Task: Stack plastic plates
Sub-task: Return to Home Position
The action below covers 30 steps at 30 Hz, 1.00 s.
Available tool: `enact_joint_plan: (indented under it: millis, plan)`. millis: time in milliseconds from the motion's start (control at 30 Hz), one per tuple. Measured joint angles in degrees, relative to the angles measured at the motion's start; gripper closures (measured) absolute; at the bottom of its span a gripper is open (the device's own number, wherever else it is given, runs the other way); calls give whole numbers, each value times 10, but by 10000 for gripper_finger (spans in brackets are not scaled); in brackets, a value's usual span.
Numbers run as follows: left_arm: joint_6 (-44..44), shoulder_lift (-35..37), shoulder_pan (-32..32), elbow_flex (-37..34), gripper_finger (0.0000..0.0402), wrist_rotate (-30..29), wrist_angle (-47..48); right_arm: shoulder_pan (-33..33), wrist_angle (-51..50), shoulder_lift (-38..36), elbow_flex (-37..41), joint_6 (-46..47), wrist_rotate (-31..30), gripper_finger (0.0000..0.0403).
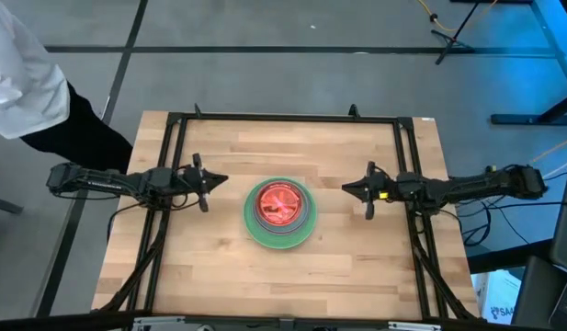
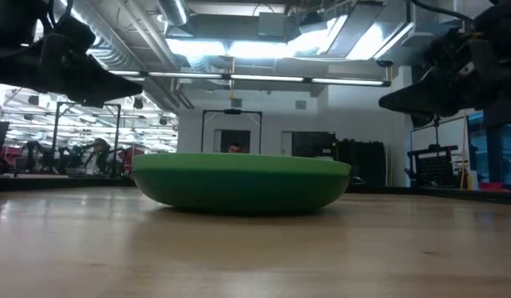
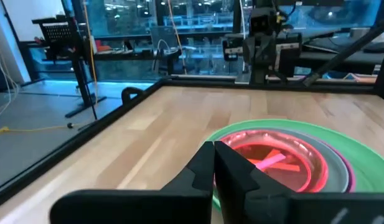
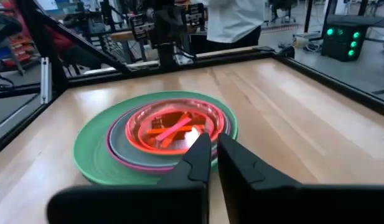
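The left gripper [image 1: 224,180] and right gripper [image 1: 347,188] are held above the table [image 1: 357,267], each with fingers pressed together and nothing gripped. Between their tips, at mid-table, the stack of plates [image 1: 279,212] is set. It is round, so no axis is favoured, and neither arm is judged clearly nearer.

Big green plate [image 4: 86,155] at the bottom. Thin magenta plate [image 4: 111,142] next, then pale blue-grey plate [image 4: 121,151]. Glowing see-through orange plate [image 1: 281,204] on top. Light brown wooden table [image 1: 357,267] with stripes. Black left gripper [image 1: 224,180], black right gripper [image 1: 346,188].
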<state>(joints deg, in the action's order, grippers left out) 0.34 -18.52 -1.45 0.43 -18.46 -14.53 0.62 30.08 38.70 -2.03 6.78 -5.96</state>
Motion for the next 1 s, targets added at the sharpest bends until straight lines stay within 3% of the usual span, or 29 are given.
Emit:
enact_joint_plan:
  millis: [233,667,1000]
  plan:
    - [-2,59,0,0,396,5,21,-42,-99,-139,16,9,39,400]
    - [-18,185,0,0,395,30,108,-48,-286,-373,16,13,39,396]
    - [-1,184,-1,2,395,30,122,-48,-291,-377,16,19,58,395]
